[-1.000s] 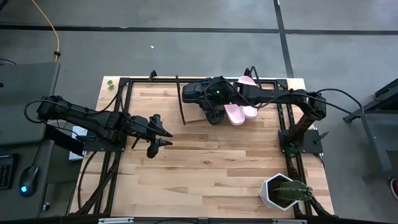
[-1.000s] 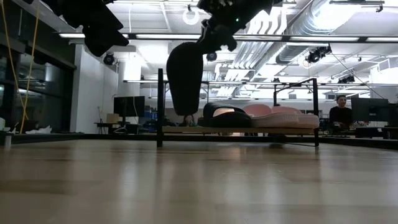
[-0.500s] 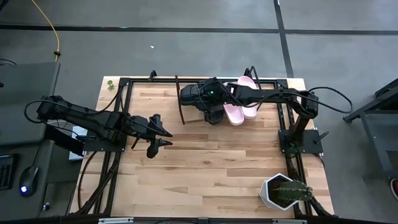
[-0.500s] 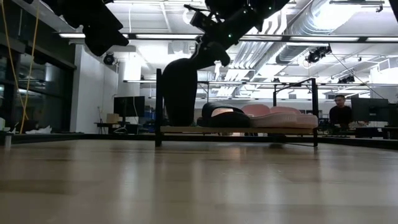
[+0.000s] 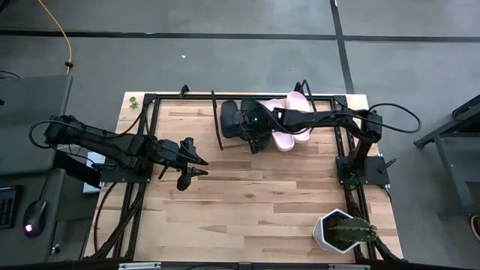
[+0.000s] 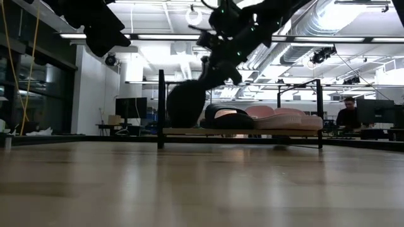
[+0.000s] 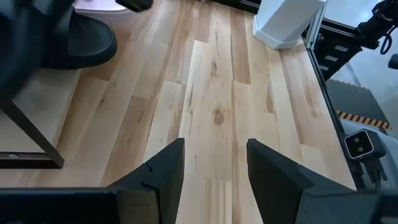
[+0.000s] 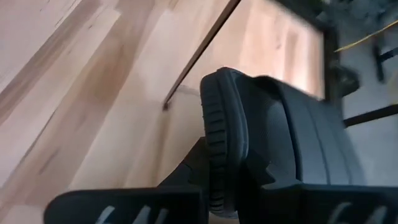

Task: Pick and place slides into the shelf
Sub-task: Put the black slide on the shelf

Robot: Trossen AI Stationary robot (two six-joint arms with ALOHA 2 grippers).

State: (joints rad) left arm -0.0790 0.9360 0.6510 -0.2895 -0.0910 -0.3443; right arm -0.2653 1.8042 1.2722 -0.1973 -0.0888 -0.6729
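Over the last second the right gripper (image 5: 251,127), fingers clamped on a black slide (image 6: 185,104), lowered it onto the shelf (image 6: 287,132) beside three others; left gripper (image 5: 196,162) waits, fingers apart.

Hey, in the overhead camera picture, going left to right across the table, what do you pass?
Left gripper → black slide held by the right gripper → pink slides on the shelf → white plant pot near the right edge.

Overhead, table-level, two wrist views
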